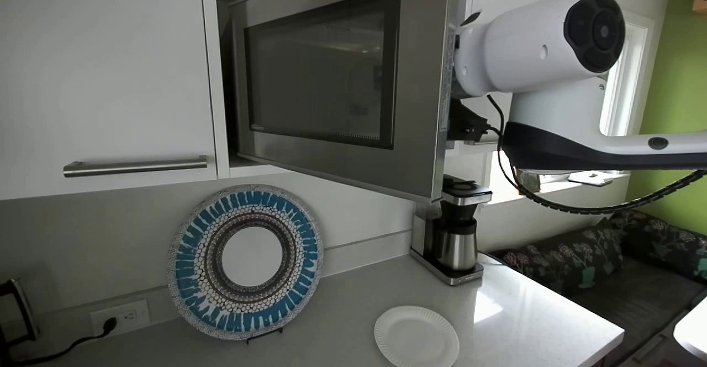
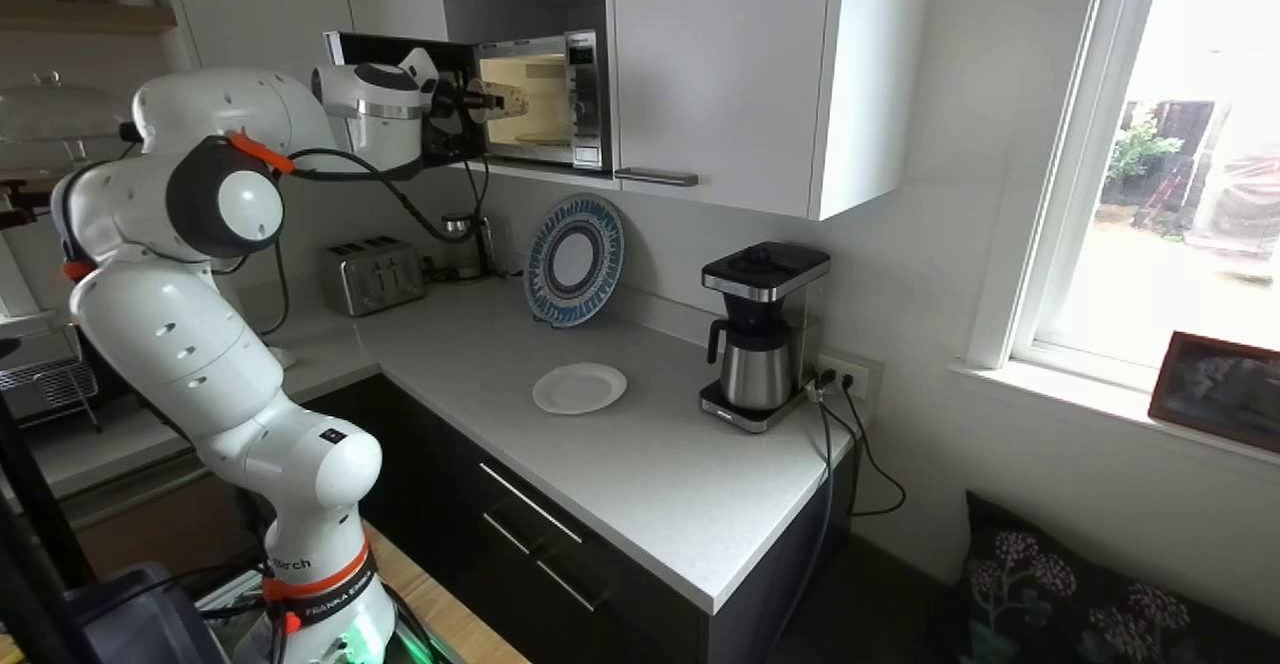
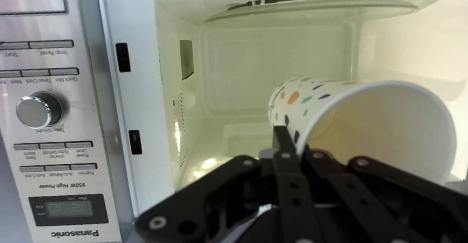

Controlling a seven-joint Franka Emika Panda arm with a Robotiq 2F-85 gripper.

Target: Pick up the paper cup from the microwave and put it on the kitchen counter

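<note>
My gripper (image 3: 298,149) is shut on the rim of the paper cup (image 3: 310,100), a cream-white cup with coloured flecks. One finger (image 3: 284,137) lies along the outer wall; the other is mostly hidden behind the rim. The cup's mouth faces the wrist camera, so it lies on its side in the air. An exterior view has the cup (image 2: 512,100) at the opening of the microwave (image 2: 585,104); how far its base reaches inside I cannot tell. The microwave door (image 1: 342,74) stands open and hides cup and fingers in an exterior view. Below is the kitchen counter (image 2: 660,464).
On the counter are a white plate (image 2: 580,388), a coffee maker (image 2: 765,334), a patterned plate (image 2: 612,264) on a stand and a toaster (image 2: 372,276). The open door stands close beside my arm. A cabinet (image 2: 720,64) adjoins the microwave's niche.
</note>
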